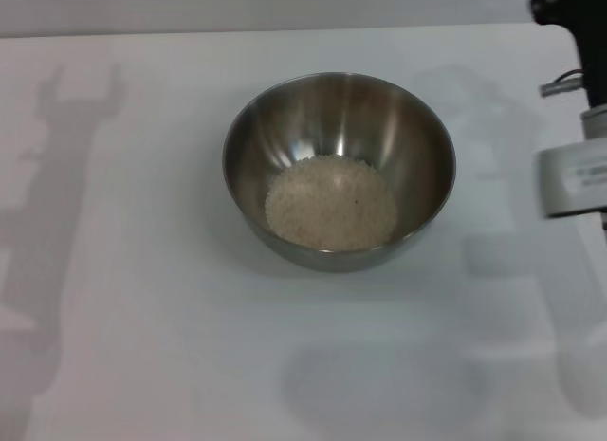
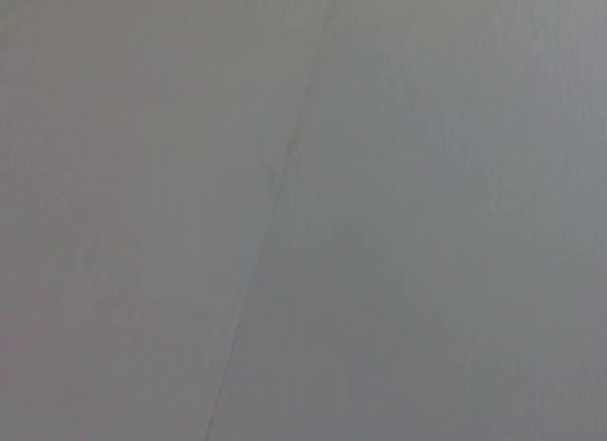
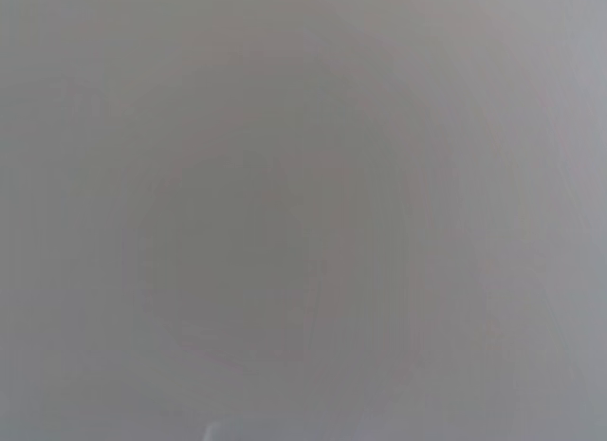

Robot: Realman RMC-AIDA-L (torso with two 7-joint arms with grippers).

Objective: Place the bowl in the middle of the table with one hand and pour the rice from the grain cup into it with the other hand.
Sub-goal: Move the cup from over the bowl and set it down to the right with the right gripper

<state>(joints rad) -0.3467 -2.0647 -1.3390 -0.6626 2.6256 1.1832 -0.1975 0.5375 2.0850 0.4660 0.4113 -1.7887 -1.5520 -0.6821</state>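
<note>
The bowl (image 1: 339, 128), a wide stainless-steel one, stands upright near the middle of the table (image 1: 142, 299) in the head view. A flat heap of the rice (image 1: 329, 205) lies in its bottom. My right arm (image 1: 574, 178) reaches in at the right edge, well apart from the bowl. Its gripper (image 1: 564, 9) shows only as a black part at the top right corner and a white part below it, cut off by the frame. The grain cup is out of view. My left gripper is out of view too; only a shadow falls on the left of the table. Both wrist views show a plain pale surface.
The white tabletop stretches bare around the bowl on all sides. Its far edge (image 1: 285, 30) runs along the top of the head view. Soft arm shadows lie at the left and at the lower right.
</note>
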